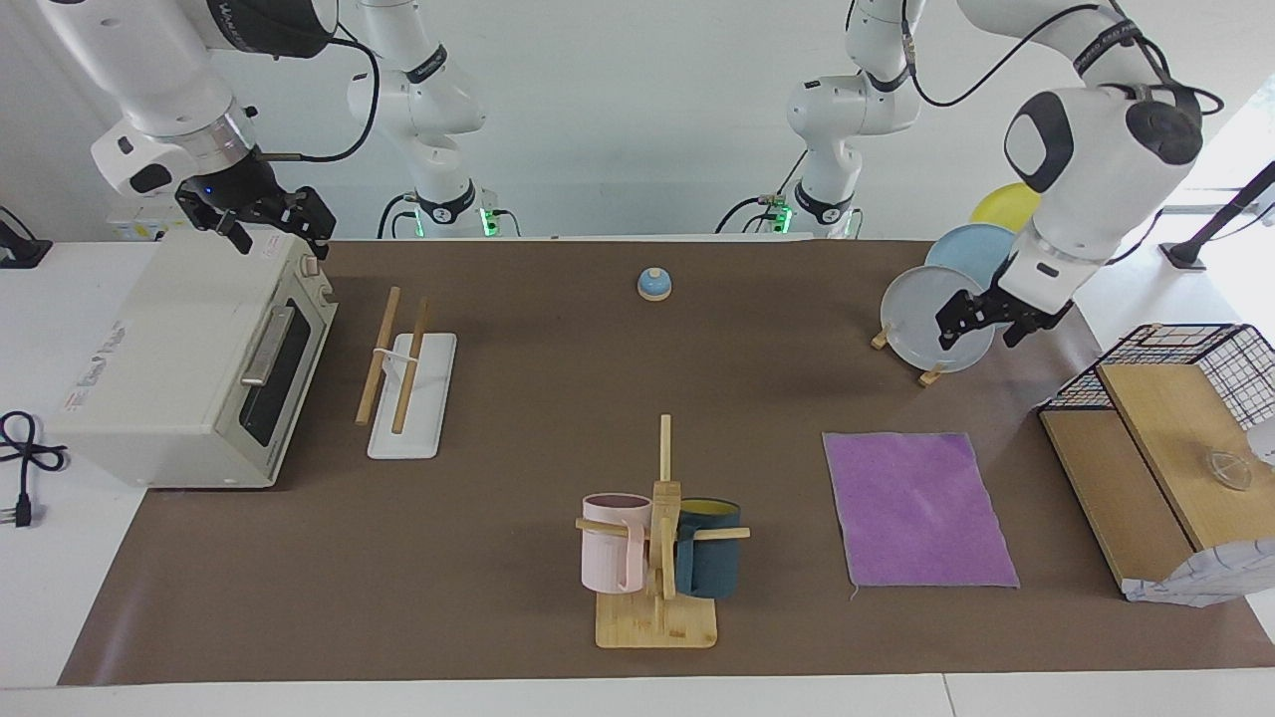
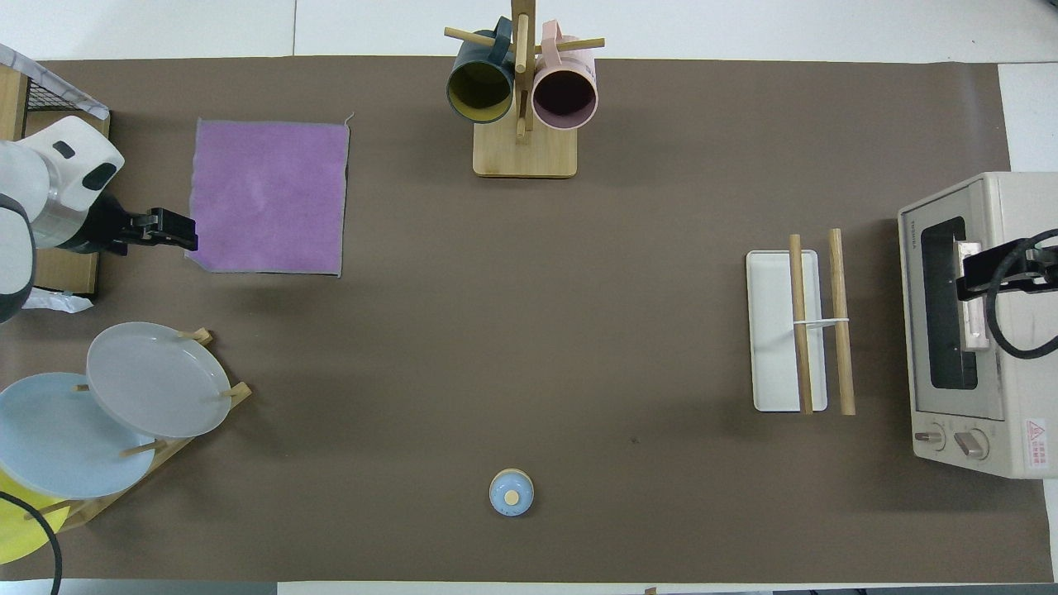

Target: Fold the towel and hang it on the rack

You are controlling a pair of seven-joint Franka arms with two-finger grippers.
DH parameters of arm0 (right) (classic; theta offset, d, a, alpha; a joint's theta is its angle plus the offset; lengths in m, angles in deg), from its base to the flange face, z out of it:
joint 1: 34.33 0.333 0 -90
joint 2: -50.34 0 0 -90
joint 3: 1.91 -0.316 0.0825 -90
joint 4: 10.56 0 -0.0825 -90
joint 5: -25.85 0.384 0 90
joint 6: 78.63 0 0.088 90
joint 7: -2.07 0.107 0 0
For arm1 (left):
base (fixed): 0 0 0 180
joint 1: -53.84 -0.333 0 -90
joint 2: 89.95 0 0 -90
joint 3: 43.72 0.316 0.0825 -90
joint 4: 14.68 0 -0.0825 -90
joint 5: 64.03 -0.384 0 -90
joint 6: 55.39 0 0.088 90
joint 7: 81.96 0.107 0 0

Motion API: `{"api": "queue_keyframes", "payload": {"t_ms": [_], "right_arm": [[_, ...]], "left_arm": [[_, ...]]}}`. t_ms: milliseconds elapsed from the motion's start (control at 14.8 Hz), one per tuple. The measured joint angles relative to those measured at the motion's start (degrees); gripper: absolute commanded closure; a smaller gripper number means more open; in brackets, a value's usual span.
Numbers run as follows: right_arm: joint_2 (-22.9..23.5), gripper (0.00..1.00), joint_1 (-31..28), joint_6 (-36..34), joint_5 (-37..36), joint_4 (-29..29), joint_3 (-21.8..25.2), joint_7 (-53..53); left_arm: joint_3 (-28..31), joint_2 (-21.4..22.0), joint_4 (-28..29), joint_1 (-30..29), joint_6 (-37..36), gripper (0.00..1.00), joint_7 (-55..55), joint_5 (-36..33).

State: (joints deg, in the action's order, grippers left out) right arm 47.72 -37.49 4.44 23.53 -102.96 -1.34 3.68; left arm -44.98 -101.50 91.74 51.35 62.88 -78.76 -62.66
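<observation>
Cream oven (image 1: 189,368): sits at nine o'clock of the mat in the facing view, door shut; no part in the task.
Right gripper (image 1: 261,221): hovers over the oven's top, fingers spread, holding nothing; this arm waits.
Rack (image 1: 403,368): at ten o'clock, just beside the oven, both wooden rods bare and ready to take a draped cloth.
Bell (image 1: 653,284): twelve o'clock, near the robots.
Mug tree (image 1: 659,538): six o'clock, carrying two mugs.
Towel (image 1: 918,508): at four o'clock, flat and unfolded, purple face up, well apart from the rack, so it probably needs a carry across the table.
Plates (image 1: 921,319): two o'clock, propped on their stand.
Left gripper (image 1: 981,334): jaws apart and empty, in the air by the towel's edge toward the left arm's end, likely lining up on a corner.
</observation>
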Motion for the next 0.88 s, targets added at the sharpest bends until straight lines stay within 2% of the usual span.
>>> {"api": "queue_keyframes", "payload": {"t_ms": [135,270,473,879], "right_arm": [[0.0,0.0,0.15,-0.2,0.0,-0.04,-0.31,0.0],[0.0,0.0,0.96,-0.22,0.01,-0.14,-1.12,-0.06],[-0.02,0.0,2.57,0.92,0.23,-0.73,-1.89,-0.77],[-1.06,0.0,2.97,6.58,4.24,-5.6,-1.93,-0.89]], "left_arm": [[0.04,-1.85,5.12,-1.52,9.09,0.0,0.92,0.01],[0.06,-2.58,8.37,-2.54,12.45,0.0,1.11,0.1],[0.06,-3.6,9.04,-3.07,12.74,0.05,1.1,2.13],[0.06,-4.78,7.86,-3.69,12.78,0.12,1.09,7.58]]}}
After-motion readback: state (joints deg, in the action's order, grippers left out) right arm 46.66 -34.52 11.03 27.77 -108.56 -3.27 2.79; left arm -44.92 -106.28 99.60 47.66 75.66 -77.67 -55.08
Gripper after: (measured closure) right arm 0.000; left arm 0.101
